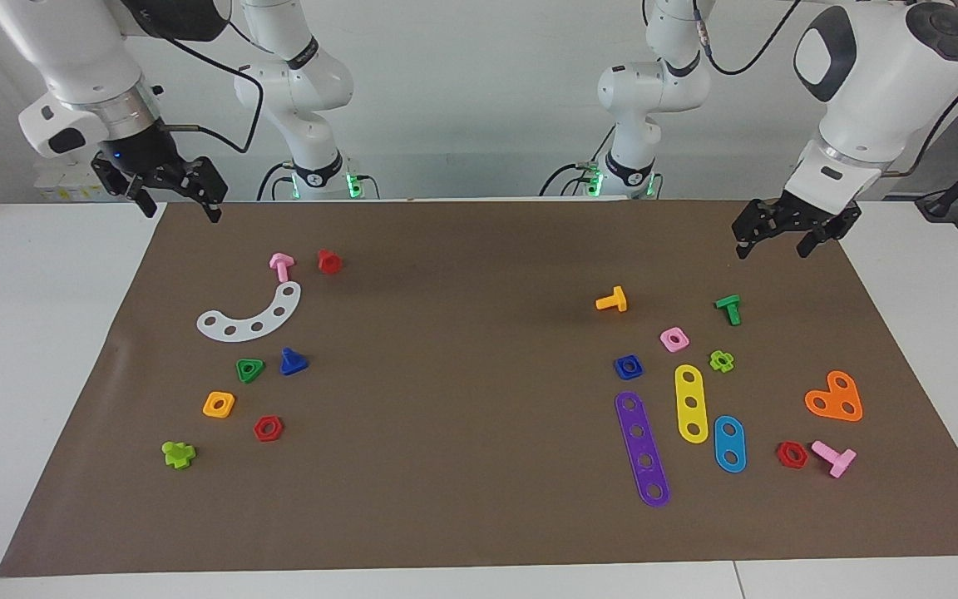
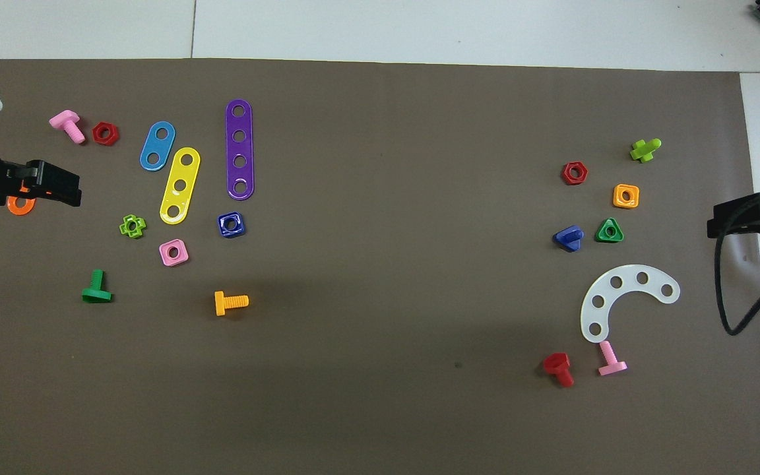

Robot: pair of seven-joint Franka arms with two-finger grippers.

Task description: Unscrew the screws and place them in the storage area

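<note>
Plainly, the dark-blue triangular-head bolt [image 1: 293, 363] lies loose on the brown mat [image 1: 462, 466] just beside the green triangular nut [image 1: 249, 369], stubby shaft tilted. Tipped so, it could skid from a pinch. Left gripper [image 1: 787, 237] and right gripper [image 1: 171, 198] hang open and empty, well apart from it.

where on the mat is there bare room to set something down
The wide middle of the brown mat, between the dark-blue bolt and the purple strip, is bare. Both ends are crowded with loose pieces.
</note>
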